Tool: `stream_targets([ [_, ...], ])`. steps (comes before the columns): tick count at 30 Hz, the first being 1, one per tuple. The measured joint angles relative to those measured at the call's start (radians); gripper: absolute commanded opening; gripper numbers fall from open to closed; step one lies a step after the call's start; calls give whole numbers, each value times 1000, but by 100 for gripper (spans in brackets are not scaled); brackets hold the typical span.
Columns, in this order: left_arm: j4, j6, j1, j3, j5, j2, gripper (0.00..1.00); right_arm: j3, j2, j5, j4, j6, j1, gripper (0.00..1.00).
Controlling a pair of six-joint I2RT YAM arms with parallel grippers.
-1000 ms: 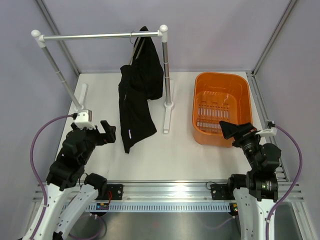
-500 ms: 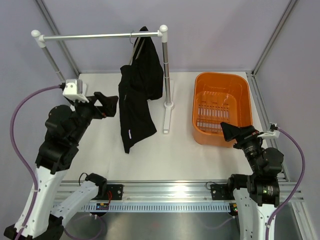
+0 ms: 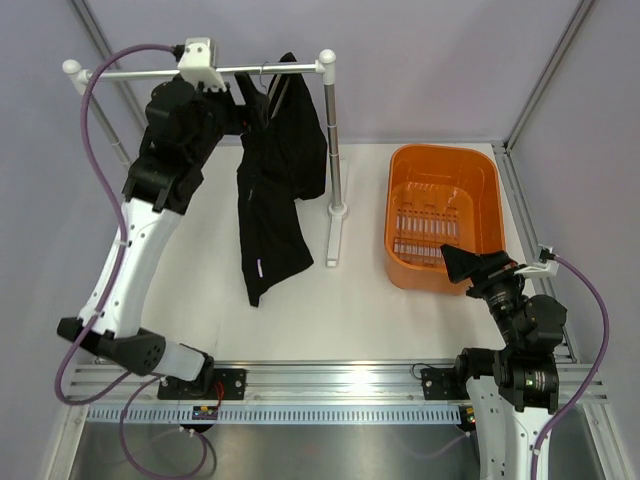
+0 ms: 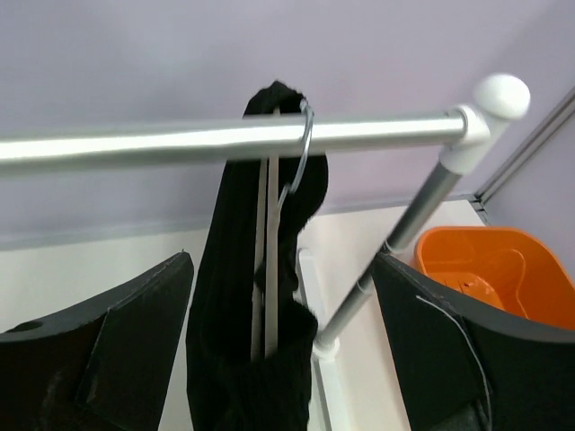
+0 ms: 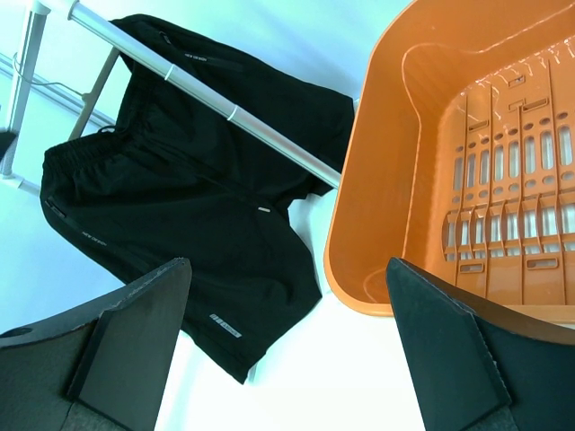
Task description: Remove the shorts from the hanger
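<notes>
Shorts point(image 3: 270, 200) hang black and limp in the upper centre of the overhead view. They are draped over the hanger point(image 4: 267, 260), with one leg trailing low toward the table point(image 3: 200, 300). The hanger's thin bars show only as two pale strips inside the fabric. Its wire hook point(image 4: 303, 148) sits over the silver rail point(image 3: 120, 74), and that alone keeps the load aloft.

Left gripper point(image 3: 247, 105) is up at rail height, upper left of centre. Its fingers are wide apart with one on each side of the shorts, touching nothing. Judged: lined up for a pinch on the cloth just below the hook.

Right gripper point(image 3: 447, 262) is at lower right, fingers wide and empty. It sits by the near rim of the orange tub point(image 3: 392, 200) and faces the shorts; judged to be waiting.

Obstacles:
- The rail crosses the left wrist view directly in front of the gripper.
- The rail's upright post point(image 3: 332, 150) stands just beside the shorts on the right.
- A pull on the cloth may lift the hook off the rail rather than free the shorts.

The tub stands well apart.
</notes>
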Motion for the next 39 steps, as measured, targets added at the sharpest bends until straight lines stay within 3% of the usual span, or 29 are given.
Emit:
stream_targets([
  [9, -22, 69, 0, 209, -3, 235, 77, 0, -12, -3, -3, 0, 0, 99],
  [27, -30, 103, 0, 213, -15, 344, 57, -25, -8, -6, 24, 10, 0, 99],
  [34, -31, 108, 0, 213, -18, 345, 35, -33, 1, -6, 38, 10, 0, 99],
  [39, -31, 116, 0, 213, -18, 345, 2, -34, 7, -6, 45, 10, 0, 99],
])
